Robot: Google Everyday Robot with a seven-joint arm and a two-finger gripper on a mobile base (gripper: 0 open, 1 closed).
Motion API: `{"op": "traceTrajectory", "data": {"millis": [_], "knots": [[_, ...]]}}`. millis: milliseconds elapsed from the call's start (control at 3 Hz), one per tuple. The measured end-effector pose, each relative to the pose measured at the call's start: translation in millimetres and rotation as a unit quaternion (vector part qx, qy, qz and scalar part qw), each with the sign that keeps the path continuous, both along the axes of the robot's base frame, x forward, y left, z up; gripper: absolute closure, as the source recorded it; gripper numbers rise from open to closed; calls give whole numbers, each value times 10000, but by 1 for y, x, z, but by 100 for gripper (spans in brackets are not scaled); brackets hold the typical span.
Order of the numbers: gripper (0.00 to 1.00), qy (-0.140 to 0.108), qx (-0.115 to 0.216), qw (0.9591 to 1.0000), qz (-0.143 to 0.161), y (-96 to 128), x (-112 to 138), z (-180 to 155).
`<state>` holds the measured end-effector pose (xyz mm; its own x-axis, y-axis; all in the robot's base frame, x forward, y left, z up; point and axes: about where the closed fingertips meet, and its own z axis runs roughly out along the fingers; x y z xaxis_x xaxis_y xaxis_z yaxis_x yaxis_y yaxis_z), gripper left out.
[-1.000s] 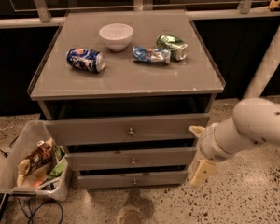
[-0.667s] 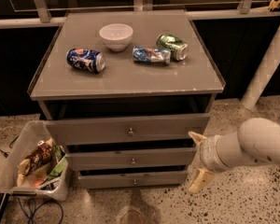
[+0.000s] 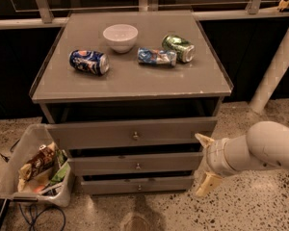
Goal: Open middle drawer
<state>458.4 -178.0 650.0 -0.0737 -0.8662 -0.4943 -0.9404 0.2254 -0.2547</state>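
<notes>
**Q:** Where is the middle drawer?

**A:** A grey cabinet fills the centre of the view. The middle drawer (image 3: 106, 164) is the second of three grey fronts, with a small round knob (image 3: 137, 166) at its centre. The top drawer (image 3: 96, 134) is at its 12 o'clock and the bottom drawer (image 3: 111, 185) at its 6 o'clock. Its front sits further back than the top one.

**Q:** And the claw?

**A:** The claw (image 3: 203, 162) is at the middle drawer's 3 o'clock, just off the cabinet's right edge. It sits on a thick white arm (image 3: 260, 148) that enters from the right. Its two pale fingers are spread wide, one above the other, holding nothing, well apart from the knob.

**Q:** What is on the tabletop?

**A:** On the tabletop (image 3: 135, 83), a white bowl (image 3: 120, 36) is at 12 o'clock. A blue can (image 3: 89, 62) lies on its side at 9 o'clock. A crushed can (image 3: 156, 57) lies just beside a green can (image 3: 178, 47) at 2 o'clock. On the floor, at the cabinet's 8 o'clock, is a clear bin (image 3: 9, 177) of wrappers.
</notes>
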Motion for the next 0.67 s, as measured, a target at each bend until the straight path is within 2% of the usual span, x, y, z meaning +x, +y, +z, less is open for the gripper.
{"op": "traceTrajectory", "data": {"millis": [333, 667], "knots": [[0, -99, -78, 9998, 164, 13, 2, -12], [0, -115, -236, 9990, 367, 34, 7, -44]]}}
